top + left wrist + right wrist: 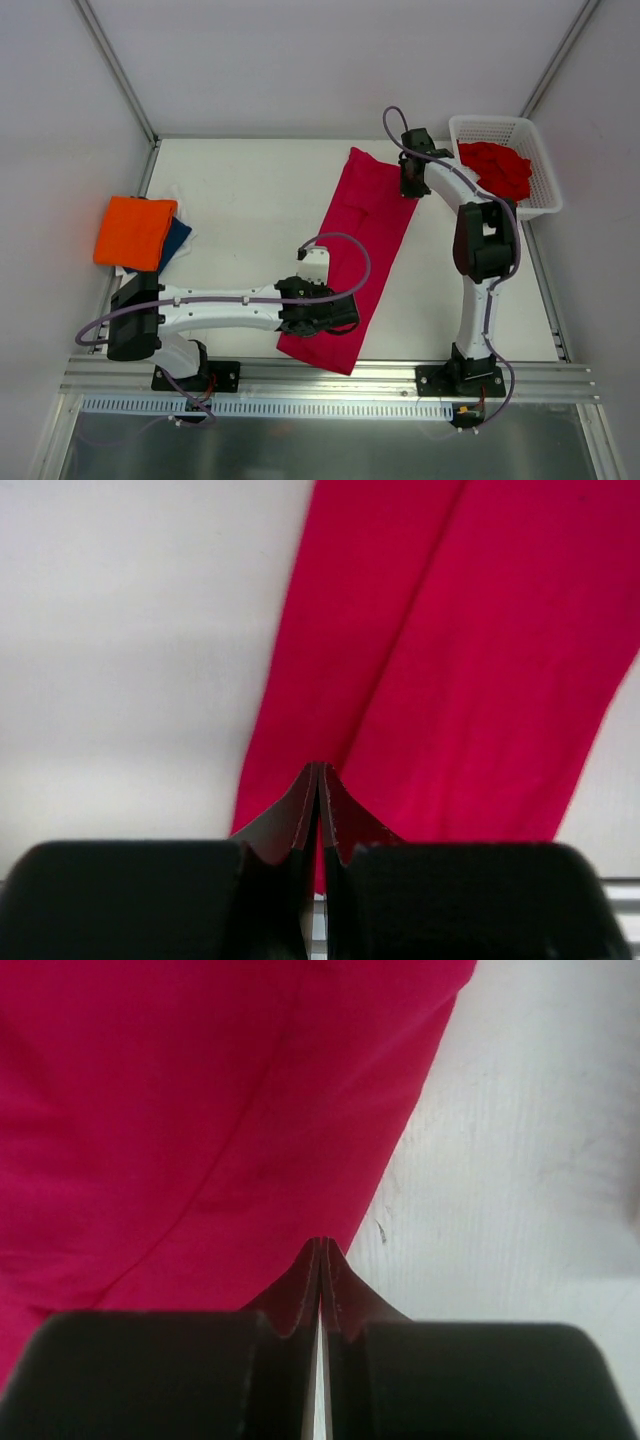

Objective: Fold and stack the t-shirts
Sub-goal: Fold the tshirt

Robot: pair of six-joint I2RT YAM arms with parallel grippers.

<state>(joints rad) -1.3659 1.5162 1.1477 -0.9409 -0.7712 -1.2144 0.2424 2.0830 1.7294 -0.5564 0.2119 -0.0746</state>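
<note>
Top external: 1 pink tee [356, 250], 1 orange tee [134, 231], 1 blue tee [179, 238].

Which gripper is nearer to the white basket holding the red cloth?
Right. The right gripper sits at the crimson shirt's far corner, just left of the basket in the top view. The left gripper is over the shirt's near end, much farther away.

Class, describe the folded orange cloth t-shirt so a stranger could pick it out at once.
Start at the white table and go to its left edge, where a small stack lies. The folded orange cloth t-shirt is the top piece, over a dark blue cloth that peeks out on its right.
</note>
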